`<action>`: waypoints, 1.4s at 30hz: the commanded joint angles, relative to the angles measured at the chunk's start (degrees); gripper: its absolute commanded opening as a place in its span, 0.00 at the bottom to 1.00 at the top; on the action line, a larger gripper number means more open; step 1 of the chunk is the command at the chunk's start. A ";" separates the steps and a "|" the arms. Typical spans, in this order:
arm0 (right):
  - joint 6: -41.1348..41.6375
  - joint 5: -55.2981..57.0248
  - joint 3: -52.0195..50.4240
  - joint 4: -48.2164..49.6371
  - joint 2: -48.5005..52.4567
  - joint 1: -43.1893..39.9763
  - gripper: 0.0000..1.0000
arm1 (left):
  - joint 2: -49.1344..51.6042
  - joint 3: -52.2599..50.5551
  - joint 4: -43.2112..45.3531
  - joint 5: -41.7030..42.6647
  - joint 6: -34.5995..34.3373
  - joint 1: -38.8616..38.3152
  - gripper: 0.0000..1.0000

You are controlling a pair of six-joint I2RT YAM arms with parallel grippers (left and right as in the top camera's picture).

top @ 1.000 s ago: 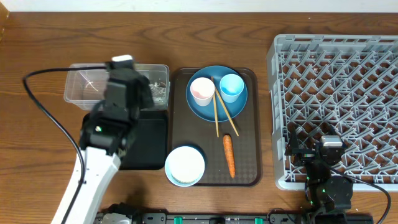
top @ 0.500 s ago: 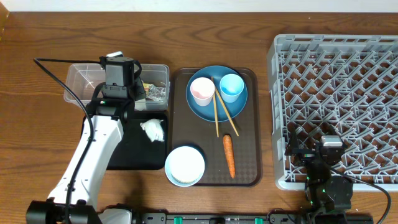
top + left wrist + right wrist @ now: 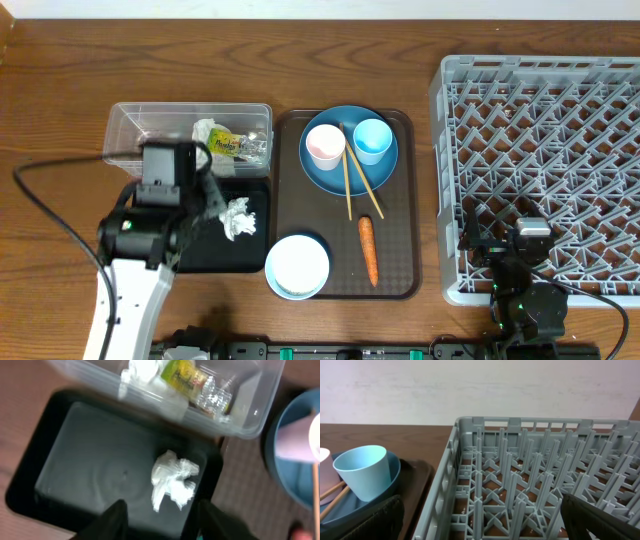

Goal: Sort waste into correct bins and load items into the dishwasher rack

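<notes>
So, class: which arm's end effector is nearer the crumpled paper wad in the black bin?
Left. The left end effector hangs open over the black bin, the paper wad just ahead of it. The right end effector sits across the tray, over a corner of the dishwasher rack.

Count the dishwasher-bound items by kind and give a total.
Plates: 1, the blue plate
Bowls: 1, the white bowl
Cups: 2, the pinkish cup and the light blue cup
Chopsticks: 2
Total: 6
</notes>
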 commanded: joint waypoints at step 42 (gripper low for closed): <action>-0.46 0.02 -0.04 -0.24 -0.07 -0.74 0.99 | 24.44 -8.04 8.61 1.40 -2.58 0.24 0.06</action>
